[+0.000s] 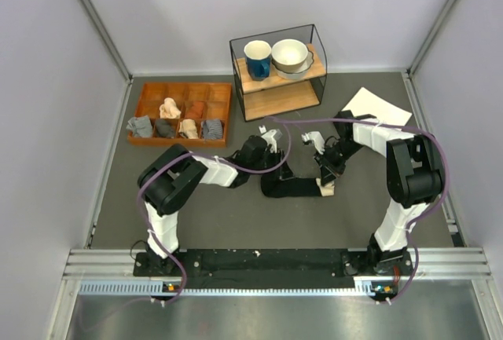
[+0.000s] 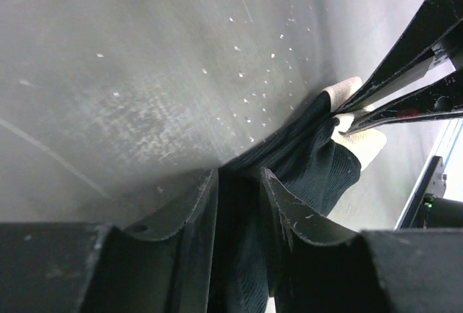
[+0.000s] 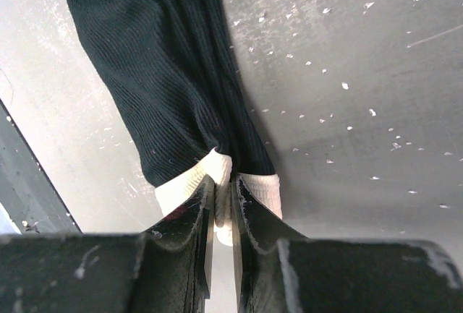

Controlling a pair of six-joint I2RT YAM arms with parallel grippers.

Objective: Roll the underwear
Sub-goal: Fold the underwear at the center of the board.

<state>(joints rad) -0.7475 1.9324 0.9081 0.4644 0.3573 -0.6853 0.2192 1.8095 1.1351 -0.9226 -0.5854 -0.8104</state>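
Note:
The underwear [image 1: 295,186], black ribbed fabric with a cream waistband [image 1: 328,190], lies bunched into a narrow strip on the grey table between the two arms. My left gripper [image 1: 273,169] is partly open around its black end; the fabric [image 2: 304,150] runs from between the left fingers [image 2: 199,204] towards the cream band [image 2: 365,143]. My right gripper [image 1: 324,179] is shut on the cream waistband [image 3: 184,186], pinching a fold of it between its fingers [image 3: 249,204]. The black fabric [image 3: 159,74] stretches away from it. The right gripper's fingers [image 2: 405,74] also show in the left wrist view.
A wooden tray [image 1: 145,108] with several small rolled garments stands at the back left. A wire-frame shelf [image 1: 267,93] with a blue cup [image 1: 257,59] and bowls [image 1: 291,56] stands at the back centre. A white sheet [image 1: 377,106] lies at the back right.

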